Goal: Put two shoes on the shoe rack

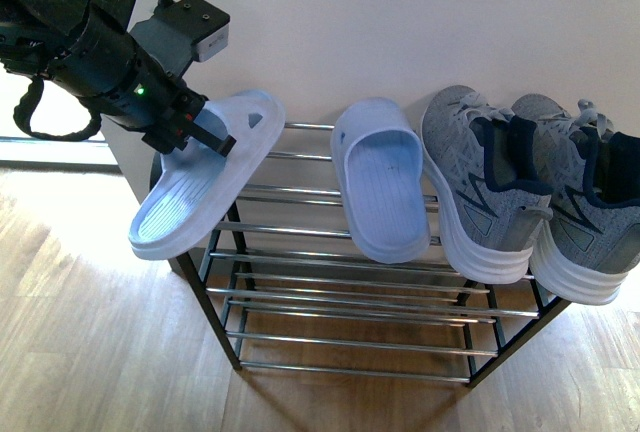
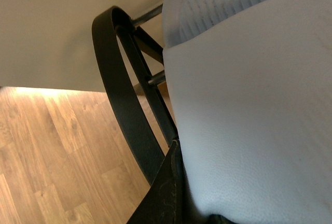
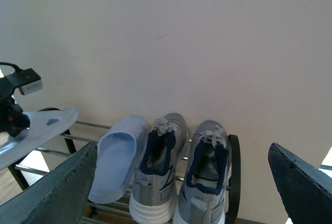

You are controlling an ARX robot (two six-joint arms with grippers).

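A: Front view first, where are the two sneakers?
B: Right side of the frame, on the top shelf of the shoe rack [image 1: 300, 287]. The inner sneaker [image 1: 480, 187] and the outer sneaker [image 1: 585, 207] sit side by side, touching, heels toward the camera, white soles hanging past the front bars.

A: What else is on that shelf?
B: A pale blue slide [image 1: 380, 192] just left of the sneakers, at centre frame. A second pale blue slide [image 1: 205, 177] is at the left end, tilted, its near end hanging out past the rack's black side frame.

A: And the arms?
B: The left gripper [image 1: 195, 132], upper left of the frame, has its jaws clamped on that tilted slide. The left wrist view is filled by the slide's pale strap, with the curved black frame beside it over the wood floor [image 2: 46, 151]. In the right wrist view the right gripper [image 3: 187, 182] is held back from the rack, jaws wide apart, nothing between them, both sneakers showing through the gap.
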